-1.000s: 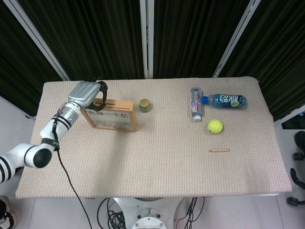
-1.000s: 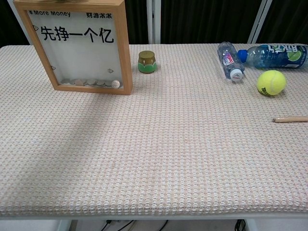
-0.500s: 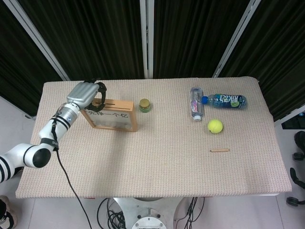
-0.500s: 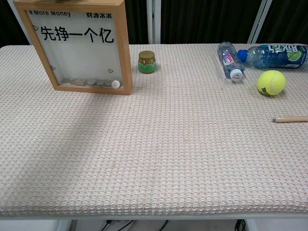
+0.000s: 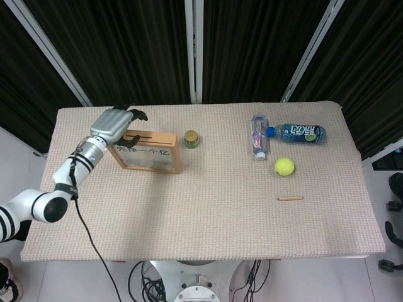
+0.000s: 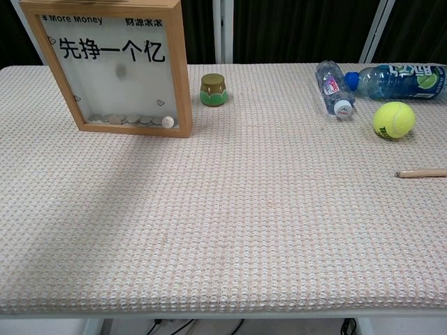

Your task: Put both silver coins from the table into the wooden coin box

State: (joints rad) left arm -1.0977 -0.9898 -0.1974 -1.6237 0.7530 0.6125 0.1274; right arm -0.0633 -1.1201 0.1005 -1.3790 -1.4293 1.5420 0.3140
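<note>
- At the table's back-left corner, the left hand (image 5: 115,123) hovers over the slotted top of the wooden coin box (image 5: 147,153), fingers spread apart and holding nothing.
- Behind the box's clear front, a blurred grey coin (image 6: 121,70) shows mid-pane, with a row of coins (image 6: 133,120) lying along the bottom.
- Just right of the box stands a small green jar (image 6: 213,89).
- Far right lie a clear bottle (image 6: 331,86), a blue-labelled bottle (image 6: 394,80), a tennis ball (image 6: 394,119) and a wooden stick (image 6: 421,172).
- Neither view shows the right hand.
</note>
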